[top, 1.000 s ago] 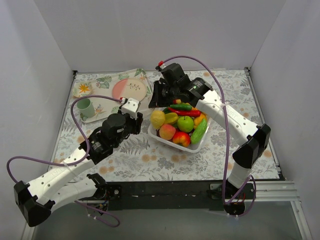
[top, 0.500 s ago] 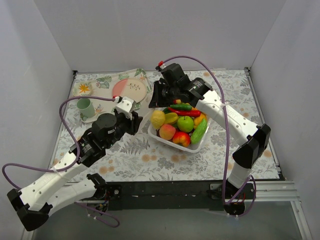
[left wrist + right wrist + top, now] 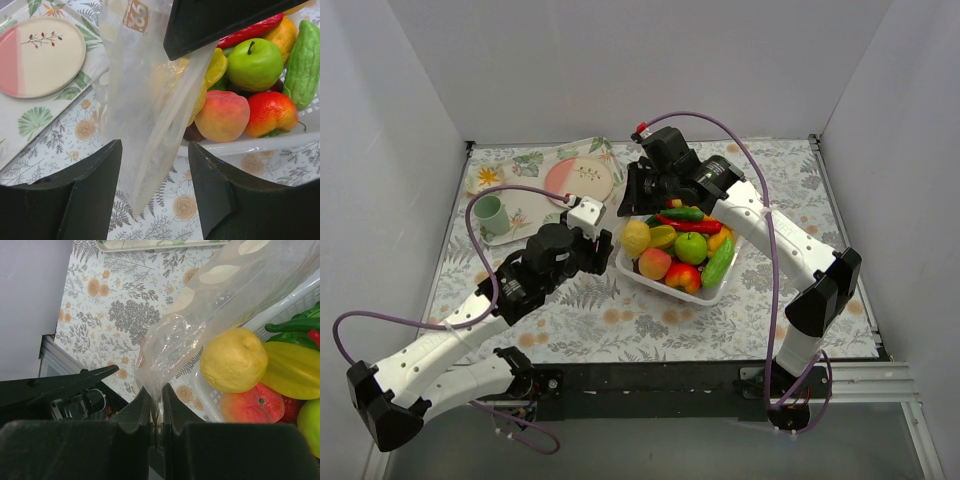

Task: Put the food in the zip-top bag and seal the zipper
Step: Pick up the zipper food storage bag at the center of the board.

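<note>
Your right gripper (image 3: pixel 156 390) pinched the clear, white-dotted zip-top bag (image 3: pixel 145 100), which hung limp at the white tray's (image 3: pixel 240 147) 9 o'clock rim and veiled some of the food (image 3: pixel 222 115). In the left wrist view its long axis ran 12 to 6 o'clock, with the lower end between your left gripper's (image 3: pixel 155 150) spread jaws and the pink-and-white plate (image 3: pixel 40 55) at 10 o'clock.

Left gripper (image 3: pixel 154 150) agape, right gripper (image 3: pixel 156 390) pinched.

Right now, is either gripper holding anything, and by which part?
The right gripper is shut on the zip-top bag, pinching one crumpled edge. The left gripper is open, holding nothing.
</note>
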`<state>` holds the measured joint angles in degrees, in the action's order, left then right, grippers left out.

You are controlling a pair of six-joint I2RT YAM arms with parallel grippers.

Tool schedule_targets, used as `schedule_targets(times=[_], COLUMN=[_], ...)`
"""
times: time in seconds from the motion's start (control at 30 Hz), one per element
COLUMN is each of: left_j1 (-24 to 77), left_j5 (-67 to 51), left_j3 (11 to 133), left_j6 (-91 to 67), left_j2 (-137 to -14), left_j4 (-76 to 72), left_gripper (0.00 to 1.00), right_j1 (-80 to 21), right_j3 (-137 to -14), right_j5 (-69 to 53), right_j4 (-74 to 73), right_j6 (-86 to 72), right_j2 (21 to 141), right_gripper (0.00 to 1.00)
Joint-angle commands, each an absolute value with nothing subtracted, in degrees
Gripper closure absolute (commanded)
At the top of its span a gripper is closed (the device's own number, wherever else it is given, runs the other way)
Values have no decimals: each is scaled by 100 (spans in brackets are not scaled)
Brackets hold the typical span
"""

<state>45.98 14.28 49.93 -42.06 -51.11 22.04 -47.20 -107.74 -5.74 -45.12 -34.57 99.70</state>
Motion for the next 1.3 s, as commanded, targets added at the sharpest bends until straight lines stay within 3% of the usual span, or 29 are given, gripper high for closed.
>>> schedule_targets(times=[0.0,0.33,0.4,0.5,0.57,0.6,0.63,0.73,1.07,1.27], left_j1=[4623,4614,4614,4623,4623,4623,4623,4623,4623,4623], left_j5=[1643,2039,2057,2092,1943,1925,1942,1925,1670,1644], left_j3=[4948,4825,4834,4834,4843,4834,4808,4755,4632,4588], left_j6=[-4131,-4166,-4157,-4175,-4157,-4175,-4175,-4192,-4377,-4368], left_j2=[-5203,-5177,-5194,-5247,-5238,-5221,-5203,-5159,-5195,-5168], left_j4=[2127,1907,1898,1881,1890,1898,1907,1925,1899,1907], left_gripper=[45,69,77,79,75,64,59,50,51,45], right_j1=[-4702,-4720,-4728,-4755,-4764,-4764,-4772,-4799,-4790,-4790], right_j3=[-10872,-10653,-10635,-10626,-10635,-10635,-10635,-10635,-10714,-10758], right_j5=[-536,-562,-571,-571,-580,-589,-598,-615,-598,-589], right_j4=[-4491,-4438,-4404,-4386,-4386,-4377,-4377,-4359,-4386,-4395], right_j6=[-3524,-3533,-3525,-3542,-3542,-3551,-3551,-3577,-3603,-3604], right_j2=[9730,9642,9615,9606,9615,9624,9615,9624,9650,9668], right_gripper=[99,99,99,99,99,99,99,99,99,99])
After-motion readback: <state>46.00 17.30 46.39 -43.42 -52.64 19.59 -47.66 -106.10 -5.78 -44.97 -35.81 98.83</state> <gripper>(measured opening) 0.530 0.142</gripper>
